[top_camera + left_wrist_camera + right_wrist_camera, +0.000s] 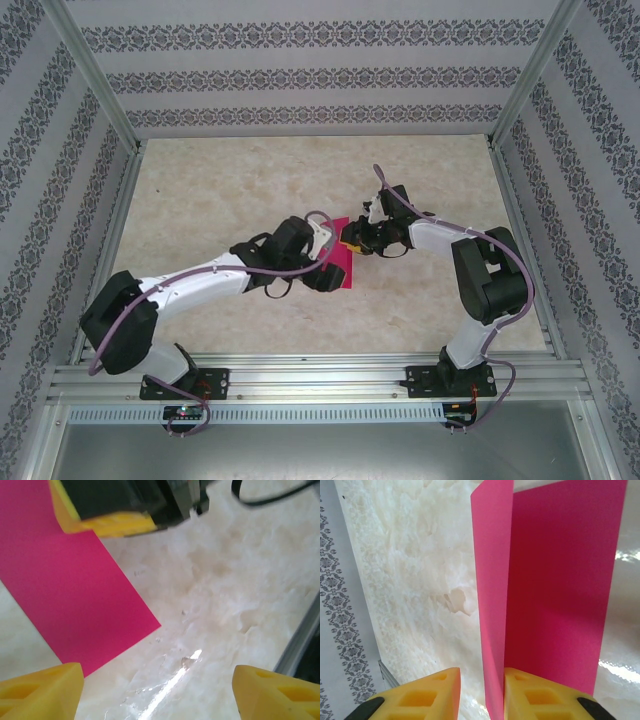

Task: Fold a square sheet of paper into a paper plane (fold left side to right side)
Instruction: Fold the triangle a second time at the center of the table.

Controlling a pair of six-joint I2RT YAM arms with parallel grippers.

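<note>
The square sheet of paper (343, 268) is magenta-pink and lies at the table's middle between both arms. In the right wrist view one flap (492, 580) stands upright while the rest of the sheet (560, 580) lies behind it. My right gripper (482, 695) straddles this flap with narrowed jaws. The flap rests against one yellow finger (535, 695), and a gap shows before the other finger. My left gripper (157, 692) hovers wide open over bare table, just off a corner of the paper (65, 595). The right gripper's finger (107, 524) touches that sheet's far edge.
The marble-look tabletop (250, 190) is fenced by aluminium rails (110, 240) and patterned walls. A rail (300, 640) shows at the left wrist view's right edge. Both arms' cables (400, 200) loop above the middle.
</note>
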